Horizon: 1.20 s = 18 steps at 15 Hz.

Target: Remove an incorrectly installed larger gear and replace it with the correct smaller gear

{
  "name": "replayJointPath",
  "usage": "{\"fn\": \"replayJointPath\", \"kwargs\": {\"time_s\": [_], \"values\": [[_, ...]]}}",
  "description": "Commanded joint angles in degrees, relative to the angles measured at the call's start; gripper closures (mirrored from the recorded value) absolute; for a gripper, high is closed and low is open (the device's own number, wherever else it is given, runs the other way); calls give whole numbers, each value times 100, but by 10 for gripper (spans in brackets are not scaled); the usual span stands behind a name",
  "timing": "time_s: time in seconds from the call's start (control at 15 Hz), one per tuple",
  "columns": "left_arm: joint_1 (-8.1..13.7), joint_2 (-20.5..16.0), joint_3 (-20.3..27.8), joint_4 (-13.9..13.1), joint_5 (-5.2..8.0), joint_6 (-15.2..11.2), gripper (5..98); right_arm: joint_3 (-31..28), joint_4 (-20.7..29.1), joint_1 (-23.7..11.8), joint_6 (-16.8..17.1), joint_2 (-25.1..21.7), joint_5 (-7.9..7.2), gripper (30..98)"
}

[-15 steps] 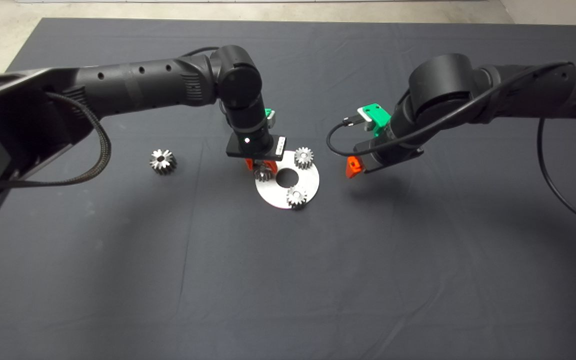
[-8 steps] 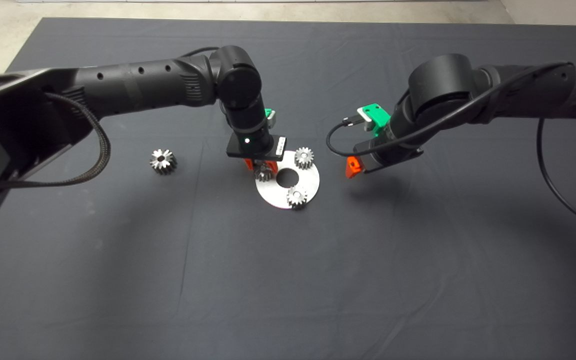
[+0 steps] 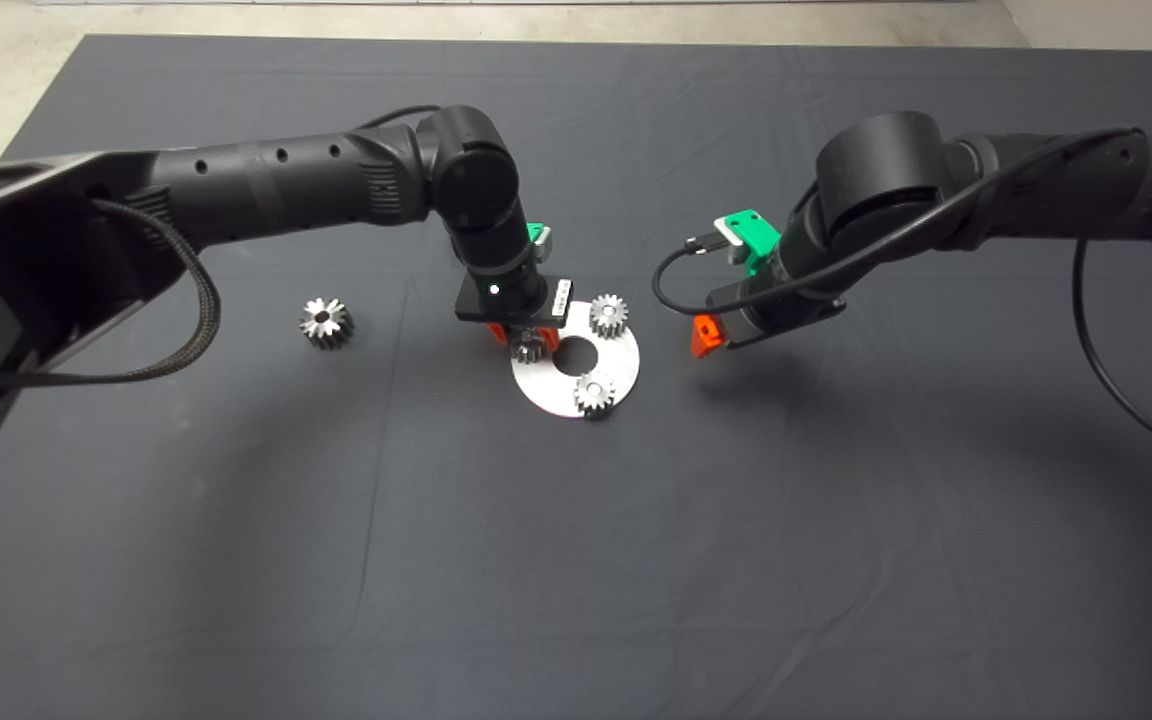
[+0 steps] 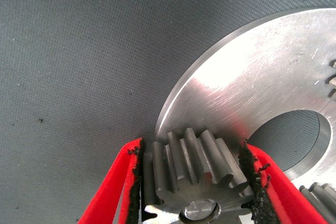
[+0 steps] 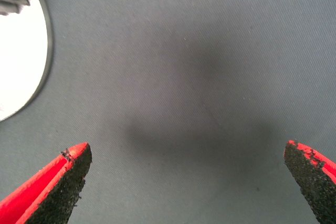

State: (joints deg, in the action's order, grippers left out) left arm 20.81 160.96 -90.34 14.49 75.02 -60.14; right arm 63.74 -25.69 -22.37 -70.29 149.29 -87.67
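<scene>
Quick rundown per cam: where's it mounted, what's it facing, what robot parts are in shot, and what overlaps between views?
Head view: above, looking down at the mat; both arms enter from the sides.
Left wrist view: on the left arm, facing the round plate; left claw shut on the smaller gear.
Right wrist view: on the right arm, facing bare mat; right claw open, plate edge in a corner.
Shared: all three show the plate; head and left wrist show the gripped gear.
</scene>
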Motion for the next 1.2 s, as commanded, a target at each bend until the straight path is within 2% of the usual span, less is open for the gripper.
{"fn": "replayJointPath", "kwargs": {"time_s": [0.0, 0.33, 0.4, 0.47, 0.53, 0.67, 0.73, 0.87, 0.93, 1.0, 1.13], "values": [[-260, 30, -33, 46, 223, 38, 617, 5, -112, -49, 17, 27, -654, 315], [-244, 37, 27, 45, 233, 37, 566, 14, -112, -49, 24, 36, -654, 315], [-244, 62, 54, 45, 249, 46, 559, 14, -112, -49, 24, 36, -654, 315], [-167, 72, 201, 28, 319, 46, 557, 14, -112, -49, 24, 36, -654, 315], [123, 68, 268, -25, 386, 28, 555, 14, -112, -49, 24, 23, -659, 316], [686, 37, 282, -508, 566, 19, 552, 14, -112, -49, 24, 9, -663, 315], [1097, 28, 282, -688, 663, 19, 551, 14, -112, -57, 24, 9, -663, 316], [1663, 10, 370, -887, 760, 11, 551, 14, -112, -75, 24, 9, -654, 316], [1843, 10, 420, -931, 760, 2, 544, -13, -103, -92, 24, 9, -646, 315], [1982, -44, 468, -950, 760, -16, 499, -39, -103, -111, 15, 0, -654, 315], [2128, -183, 604, -1001, 751, -33, 491, -99, -77, -240, -2, -26, -654, 315]]}}
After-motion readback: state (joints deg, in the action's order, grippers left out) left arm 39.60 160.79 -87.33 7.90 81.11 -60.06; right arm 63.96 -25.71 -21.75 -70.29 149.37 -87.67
